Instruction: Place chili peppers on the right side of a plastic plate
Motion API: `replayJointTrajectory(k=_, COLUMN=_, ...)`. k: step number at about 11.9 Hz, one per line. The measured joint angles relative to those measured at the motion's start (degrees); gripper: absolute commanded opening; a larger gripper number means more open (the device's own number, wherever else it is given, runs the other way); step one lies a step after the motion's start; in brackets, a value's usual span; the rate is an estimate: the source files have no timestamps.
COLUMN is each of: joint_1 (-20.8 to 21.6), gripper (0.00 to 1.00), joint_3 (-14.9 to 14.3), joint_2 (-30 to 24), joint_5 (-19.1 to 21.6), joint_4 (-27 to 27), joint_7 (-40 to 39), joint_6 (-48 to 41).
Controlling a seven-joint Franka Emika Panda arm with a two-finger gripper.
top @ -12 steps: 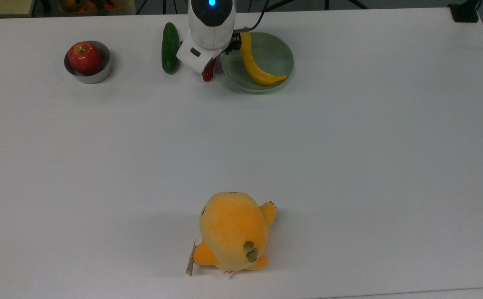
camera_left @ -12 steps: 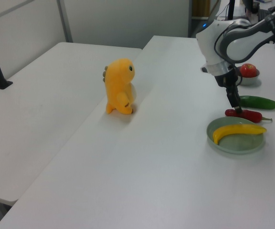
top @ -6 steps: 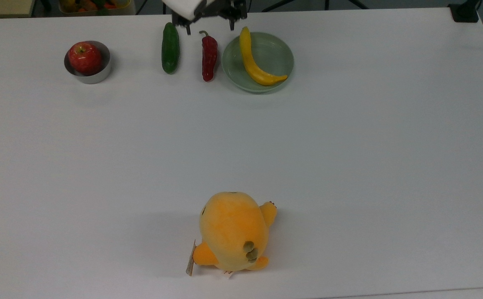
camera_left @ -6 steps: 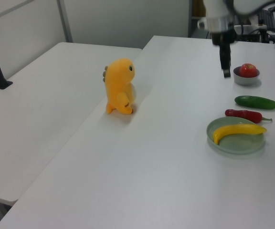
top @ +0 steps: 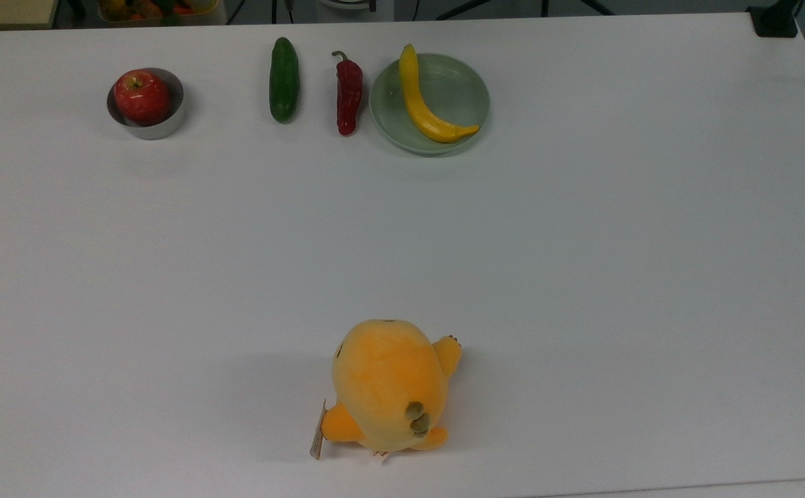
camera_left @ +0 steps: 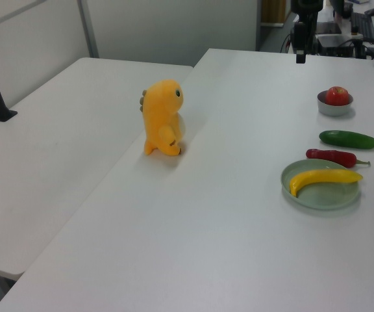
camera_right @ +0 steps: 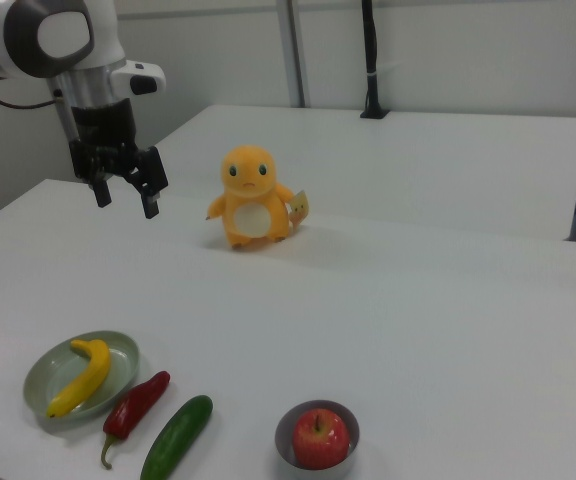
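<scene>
Our gripper (camera_right: 124, 192) hangs high above the plastic plate (camera_right: 126, 351), jaws apart and empty; the chili pepper lies just beside the plate, so we judge retreating clear suffices.

In the top view, the chili (top: 348, 91) is lying just beside the plate (top: 465, 86), on the top view's left of it; a banana (top: 426, 104) is lying in the plate; a cucumber (top: 283, 80) is lying on the top view's left of the chili; further left, an apple (top: 142, 96) is sitting in a bowl (top: 160, 128); a plush toy (top: 389, 384) is sitting on the table (top: 617, 242), well apart from the row, toward the bottom edge.
</scene>
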Motion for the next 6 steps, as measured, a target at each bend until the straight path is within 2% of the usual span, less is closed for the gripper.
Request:
replayJointTrajectory(k=3, joint_1=0.93, gripper=1.0, joint_3=-1.59, joint_2=0.0, joint_5=0.0, joint_4=0.35, joint_7=-0.19, joint_6=5.26)
replayJointTrajectory(k=6, joint_1=0.93, gripper=1.0, joint_3=-2.54, joint_2=0.07, joint_5=0.0, joint_4=0.36, joint_7=-3.66, joint_6=8.07)
